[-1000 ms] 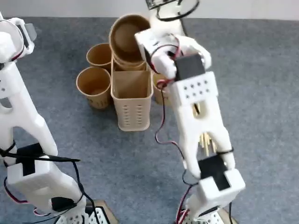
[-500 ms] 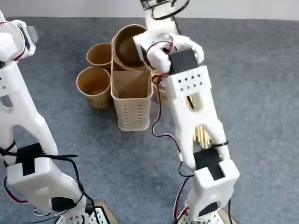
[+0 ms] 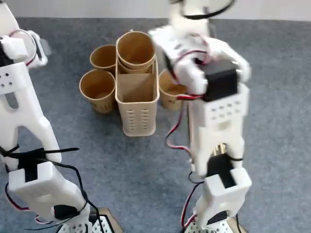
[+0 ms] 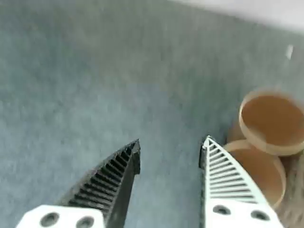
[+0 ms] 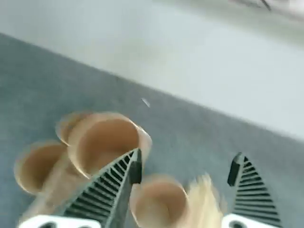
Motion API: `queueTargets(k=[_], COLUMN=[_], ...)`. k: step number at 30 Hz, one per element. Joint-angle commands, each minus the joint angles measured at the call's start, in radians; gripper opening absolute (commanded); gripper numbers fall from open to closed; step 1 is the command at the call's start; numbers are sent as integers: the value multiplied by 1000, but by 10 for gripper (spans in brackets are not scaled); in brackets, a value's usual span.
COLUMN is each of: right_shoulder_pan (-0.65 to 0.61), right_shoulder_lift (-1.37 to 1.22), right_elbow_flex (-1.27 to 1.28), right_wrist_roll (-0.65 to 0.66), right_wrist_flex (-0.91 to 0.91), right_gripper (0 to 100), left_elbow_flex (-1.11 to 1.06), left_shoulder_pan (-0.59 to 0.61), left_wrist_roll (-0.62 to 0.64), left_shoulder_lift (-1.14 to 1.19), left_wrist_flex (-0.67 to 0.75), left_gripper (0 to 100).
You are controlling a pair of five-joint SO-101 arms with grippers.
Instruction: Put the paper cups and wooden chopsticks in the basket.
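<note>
the basket stands mid-table on the grey table, split into a far and a near compartment. one paper cup already sits in the far compartment, and the near one looks empty. three cups are not yet in: the far-left cup and the near-left cup stand just left of the basket, and the right-hand cup stands just right of it, partly hidden by the right arm. the right gripper hangs above the right-hand cup with its jaws wide apart and nothing between them. a pale blurred bundle beside that cup is likely the wooden chopsticks, though i cannot tell exactly how they lie. the left gripper is only part open and also empty, over bare table to the left of the two left cups. several things could go wrong from here. the cups are light and thin-walled, so a jaw landing on a rim rather than straddling it could tip a cup or shove it into the basket, and a hard squeeze could crumple it. the chopsticks lie close to the right arm's path, so a low sweep might scatter them. the basket looks light enough to slide if a cup is pressed in off-centre. both arms working over the basket at once could also clash.
</note>
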State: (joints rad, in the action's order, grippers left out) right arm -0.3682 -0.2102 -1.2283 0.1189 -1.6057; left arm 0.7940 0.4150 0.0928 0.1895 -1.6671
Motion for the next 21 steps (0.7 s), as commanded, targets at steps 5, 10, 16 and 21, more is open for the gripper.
queueTargets(k=[5,10,16,21], right_shoulder_pan=[194,191,189,188], right_shoulder_lift=[-117,-257,-394,-446], right_elbow_flex=[134,177,177,177], right_wrist_roll=[-26,-25,-25,-32], right_wrist_flex=[-128,-97,-79,-38], right_gripper=[293,293,293,293], left_elbow_flex=[-131,-231,-243,-254], left_shoulder_pan=[-51,-47,-16,-13], left_wrist_roll=[-101,-164,-199,-218], left_shoulder_lift=[-38,-39,-39,-38], left_wrist_flex=[-107,-107,-107,-107], left_gripper=[227,227,227,228])
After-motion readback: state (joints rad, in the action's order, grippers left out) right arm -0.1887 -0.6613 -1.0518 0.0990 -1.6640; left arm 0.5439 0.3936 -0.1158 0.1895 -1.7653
